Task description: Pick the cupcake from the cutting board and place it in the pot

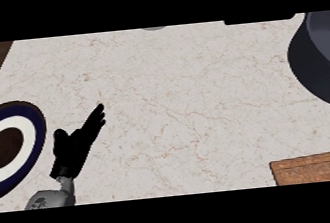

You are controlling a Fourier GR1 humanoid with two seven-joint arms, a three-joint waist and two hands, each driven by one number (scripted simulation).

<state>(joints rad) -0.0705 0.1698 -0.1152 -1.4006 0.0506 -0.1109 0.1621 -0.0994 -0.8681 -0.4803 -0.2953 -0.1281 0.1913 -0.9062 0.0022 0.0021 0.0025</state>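
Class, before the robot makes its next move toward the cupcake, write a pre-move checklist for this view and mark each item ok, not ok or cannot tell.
1. Cupcake in sight: not ok; none shows on the visible corner of the board.
2. Pot located: ok; at the right edge, partly cut off.
3. Pot free to receive: cannot tell; its inside is mostly out of view.
4. Right hand in view: not ok; it does not show.
5. Left hand out of the way: ok; open, fingers straight, resting at lower left beside the plate.
6. Counter between board and pot: ok; nothing stands there.
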